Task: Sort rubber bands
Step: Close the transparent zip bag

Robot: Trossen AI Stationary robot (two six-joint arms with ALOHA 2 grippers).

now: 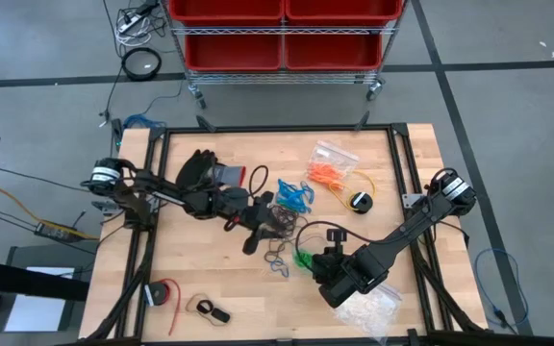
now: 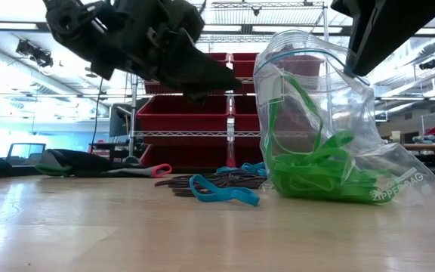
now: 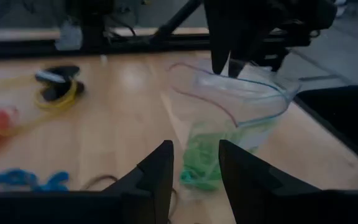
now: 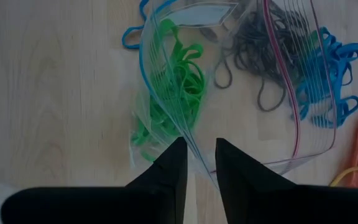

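Observation:
A clear zip bag (image 2: 331, 113) with green rubber bands (image 2: 316, 177) inside stands on the table, mouth up and open. My right gripper (image 4: 199, 149) is above it, part open at its rim. Blue rubber bands (image 2: 221, 190) and black rubber bands (image 2: 210, 180) lie loose on the wood beside the bag; the blue bands (image 1: 294, 195) and black bands (image 1: 277, 223) also show from above. Orange rubber bands (image 1: 327, 174) lie in another clear bag at the far right. My left gripper (image 3: 194, 168) hovers open near the bag, with nothing between its fingers. My right gripper has one wall of the bag's open rim (image 4: 190, 144) loose between its two fingers, by the zip strip. The fingers come slanting down from above. The bag stands upright below them, its bottom (image 2: 338, 195) resting on the table and its mouth open.
A black glove (image 1: 198, 173) lies at the far left of the table. A yellow cable (image 1: 364, 185) with a black piece is at the right. A clear bag of whitish pieces (image 1: 368, 306) sits at the near right edge, and small red and black items (image 1: 164, 293) at the near left.

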